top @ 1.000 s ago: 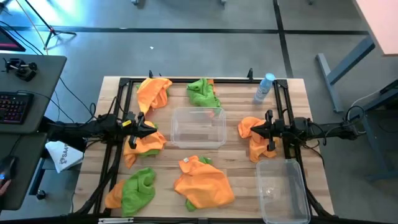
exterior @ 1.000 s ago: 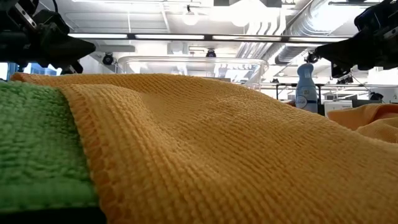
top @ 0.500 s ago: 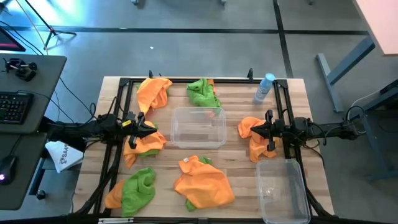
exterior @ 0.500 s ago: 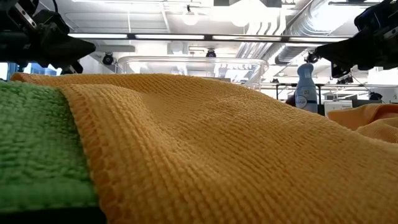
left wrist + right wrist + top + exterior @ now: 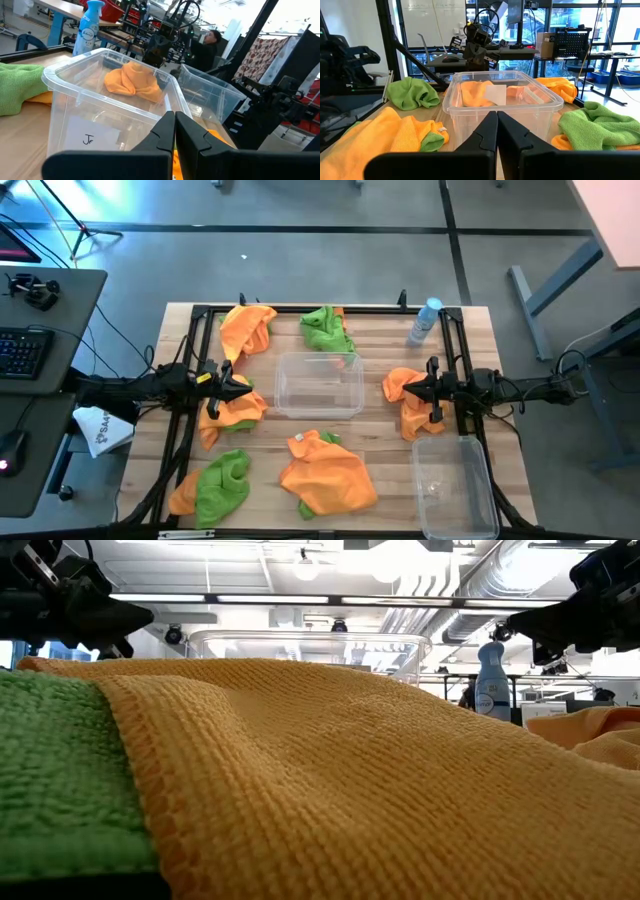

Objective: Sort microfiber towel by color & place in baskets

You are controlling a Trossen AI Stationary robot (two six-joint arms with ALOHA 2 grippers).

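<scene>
In the high view, the table [image 5: 380, 425] is seen from above with the microfiber towels scattered on it. An orange towel [image 5: 245, 328] lies at the upper left of the table and a green towel [image 5: 325, 330] at the upper middle. A second orange towel [image 5: 235, 412] lies at the left, an orange and green pair [image 5: 215, 485] at the lower left, a large orange towel [image 5: 325, 475] at the lower middle, and one more orange towel [image 5: 408, 405] at the right. One clear basket [image 5: 320, 385] stands in the middle and appears empty; the second basket [image 5: 455, 485] is at the lower right. A bottle with a blue cap [image 5: 425, 322] stands at the upper right. The left pincer [image 5: 243, 384] is held over the left orange towel, and the right pincer [image 5: 396, 391] over the right one.

In the low view, most of the lower part of the frame is filled by the large orange towel, with a green cloth [image 5: 50, 780] at the lower left. The arms are seen at the upper corners.

In the left wrist view, the fingers [image 5: 160, 135] of the left pincer are pressed together and nothing is held. The middle basket is seen just in front.

In the right wrist view, the right pincer [image 5: 496, 130] is also closed and empty, and it points at the same basket.

The towels are judged to be light, soft and floppy, not fragile, with a rough weave that should not slip. A raised fold or crumpled ridge is probably the best place to take hold, because a flat part gives the fingers little to pinch.
</scene>
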